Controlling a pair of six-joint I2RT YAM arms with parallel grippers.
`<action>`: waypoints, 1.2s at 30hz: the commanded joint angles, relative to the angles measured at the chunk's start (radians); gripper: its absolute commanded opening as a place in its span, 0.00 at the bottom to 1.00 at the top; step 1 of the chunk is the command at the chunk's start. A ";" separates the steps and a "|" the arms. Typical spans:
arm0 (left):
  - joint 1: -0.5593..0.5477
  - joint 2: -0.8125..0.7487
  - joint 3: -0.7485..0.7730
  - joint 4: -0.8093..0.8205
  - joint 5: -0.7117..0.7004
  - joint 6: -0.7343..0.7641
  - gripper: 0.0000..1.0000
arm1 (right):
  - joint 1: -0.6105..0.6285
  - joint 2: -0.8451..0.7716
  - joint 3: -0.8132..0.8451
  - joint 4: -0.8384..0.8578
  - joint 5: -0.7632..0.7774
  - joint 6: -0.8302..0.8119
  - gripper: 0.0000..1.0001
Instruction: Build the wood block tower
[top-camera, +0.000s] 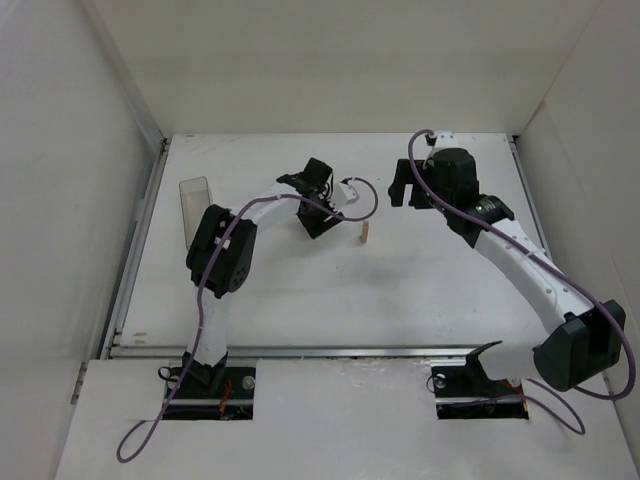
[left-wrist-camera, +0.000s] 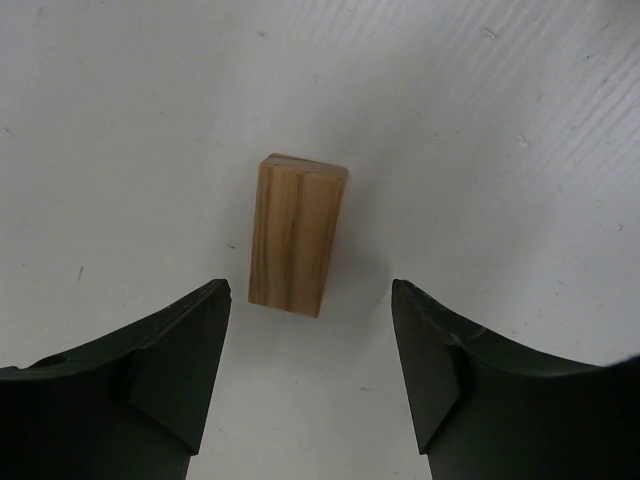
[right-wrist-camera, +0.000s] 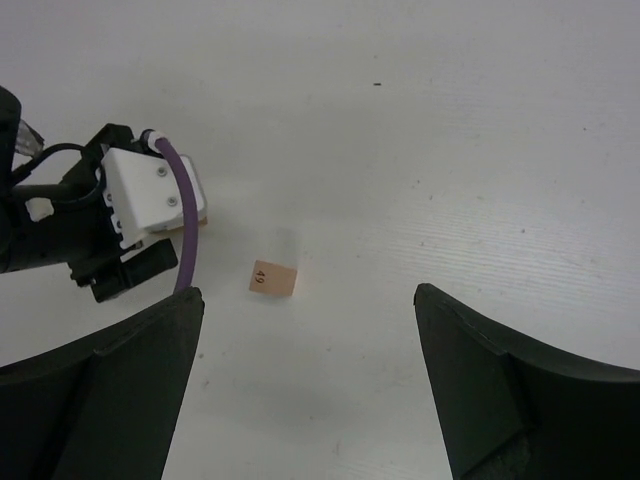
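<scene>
Straddling a wood block (left-wrist-camera: 297, 235) lying on the table (left-wrist-camera: 520, 150), the left gripper (left-wrist-camera: 310, 288) is closing its jaws, touching neither side. The right gripper (right-wrist-camera: 310, 295) is hanging with jaws wide apart, gripping nothing, near a second block (right-wrist-camera: 274, 277) standing upright mid-table. The pick-up step appears to be in hand, the stacking barely started. Next, the left jaws need centring on the block's long sides before clamping and carrying it to the second block.

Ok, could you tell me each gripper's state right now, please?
Left gripper: closing, astride a wood block, not gripping it.
Right gripper: open, empty.
</scene>
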 joint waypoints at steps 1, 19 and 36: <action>0.001 -0.006 0.046 -0.052 0.030 0.039 0.62 | -0.035 -0.022 -0.003 -0.017 -0.066 -0.063 0.92; -0.020 0.135 0.181 -0.118 -0.032 0.059 0.00 | -0.085 -0.011 0.053 -0.042 -0.118 -0.082 0.92; -0.263 -0.017 0.475 -0.362 -0.038 0.158 0.00 | -0.193 -0.151 0.154 -0.210 -0.044 -0.037 0.92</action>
